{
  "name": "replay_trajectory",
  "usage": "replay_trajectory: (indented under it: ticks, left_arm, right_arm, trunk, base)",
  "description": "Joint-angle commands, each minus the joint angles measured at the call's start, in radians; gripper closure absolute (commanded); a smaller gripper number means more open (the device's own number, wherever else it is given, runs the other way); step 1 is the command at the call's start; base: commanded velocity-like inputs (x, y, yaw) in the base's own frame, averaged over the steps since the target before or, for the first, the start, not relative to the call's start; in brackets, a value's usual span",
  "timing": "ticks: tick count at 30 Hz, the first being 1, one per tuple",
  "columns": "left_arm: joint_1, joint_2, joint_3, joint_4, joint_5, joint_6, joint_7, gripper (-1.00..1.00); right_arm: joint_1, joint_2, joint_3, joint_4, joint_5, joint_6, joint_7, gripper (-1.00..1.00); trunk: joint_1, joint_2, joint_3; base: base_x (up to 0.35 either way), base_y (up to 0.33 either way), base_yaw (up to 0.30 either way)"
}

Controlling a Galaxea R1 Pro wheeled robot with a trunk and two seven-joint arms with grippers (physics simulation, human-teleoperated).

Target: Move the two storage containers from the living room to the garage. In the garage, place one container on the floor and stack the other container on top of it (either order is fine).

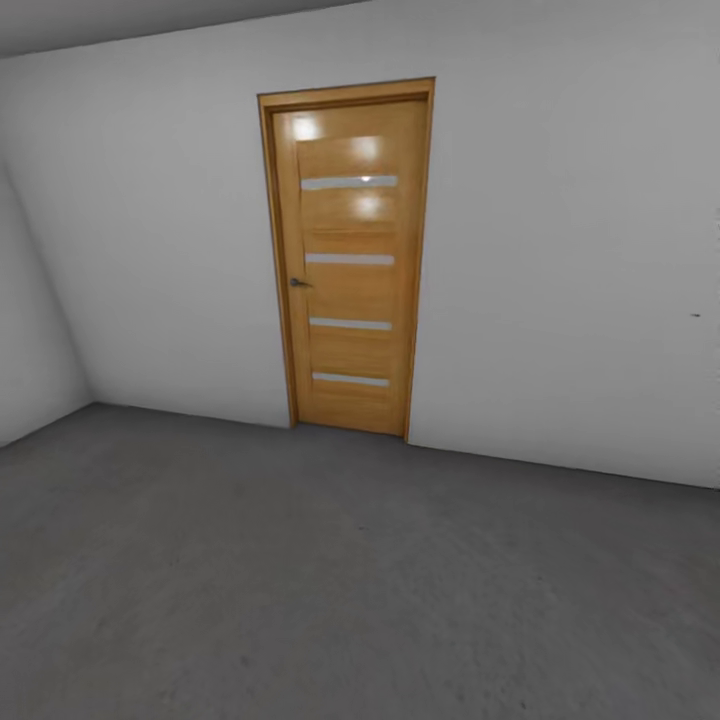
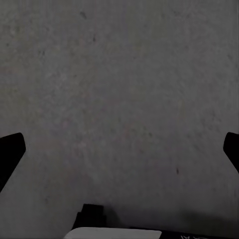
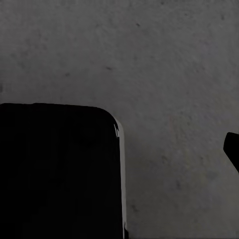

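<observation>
From the head camera I am facing a closed wooden door with four narrow frosted glass slats [image 1: 349, 268] set in a plain white-grey wall [image 1: 560, 250]. A small grey metal door handle [image 1: 298, 283] sits on its left edge, about halfway up. A second white wall [image 1: 30, 330] meets the first at a corner on the left. The dark grey rough concrete floor [image 1: 330, 580] spreads from the foot of the door toward me, which puts me in the garage.

Through the left wrist camera I look straight down on the same rough grey concrete. The two black fingertips [image 2: 11, 149] of the left hand [image 2: 119, 152] sit at opposite edges of the picture, spread wide apart, with nothing but bare floor between them. A dark bit of the robot's own body with a pale rounded edge [image 2: 112, 232] shows at the margin.

In the right wrist camera a large black rounded block [image 3: 59, 172], whose nature I cannot make out, covers much of the picture over the concrete. One black fingertip [image 3: 232, 149] of the right hand pokes in at the edge; I cannot tell whether that hand is open or closed.

The two orange-red storage boxes are nowhere I can place them from these views.
</observation>
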Motion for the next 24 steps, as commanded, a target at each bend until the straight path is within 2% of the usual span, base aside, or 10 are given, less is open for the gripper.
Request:
replay_trajectory:
  ticks: [1, 15, 24]
  left_arm:
    - [0.001, -0.001, 0.002, -0.003, 0.001, 0.006, 0.001, -1.00]
    - [0.000, -0.001, 0.002, -0.003, 0.001, 0.006, 0.001, -1.00]
    - [0.001, -0.001, 0.002, -0.003, 0.001, 0.007, 0.001, -1.00]
  right_arm:
    - [-0.001, 0.000, 0.000, 0.001, 0.005, -0.004, -0.006, -1.00]
    - [-0.001, 0.000, 0.000, 0.001, 0.005, -0.004, -0.006, -1.00]
    - [-0.001, 0.000, 0.000, 0.001, 0.005, -0.004, -0.006, -1.00]
  trunk:
    - [0.001, 0.000, -0.001]
    - [0.001, 0.000, -0.001]
    - [0.001, 0.000, -0.001]
  base:
    - [0.257, 0.222, -0.234]
    - [0.258, 0.220, -0.249]
    - [0.241, 0.249, -0.064]
